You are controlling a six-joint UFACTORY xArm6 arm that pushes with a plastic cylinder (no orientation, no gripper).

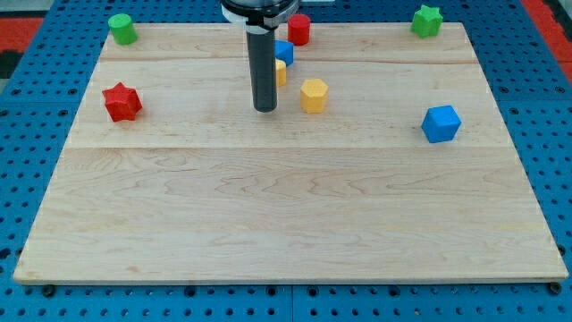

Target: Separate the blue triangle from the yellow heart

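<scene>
We stand our tool (264,109), a bare dark rod that holds nothing and has no jaws to open or close, on the wooden surface (286,215) near the view's top centre; its tip rests just to the view's left of and slightly below the pair we must part. The blue triangle (284,51) sits just behind the rod, partly hidden by it; the yellow heart (281,72) lies right below the triangle, also half hidden, and we cannot tell whether the two touch. A red cylinder (299,29) stands just to the view's upper right of the triangle; a yellow hexagon (314,95) lies near, to the lower right of the heart.

To do this well we judge it best to bring the tip between the two blocks and push only one; driving the heart toward the view's bottom looks cleanest, since open board lies there; pushing the triangle upward risks the edge and the red cylinder; we should keep the stroke short and steer left of the hexagon.
</scene>
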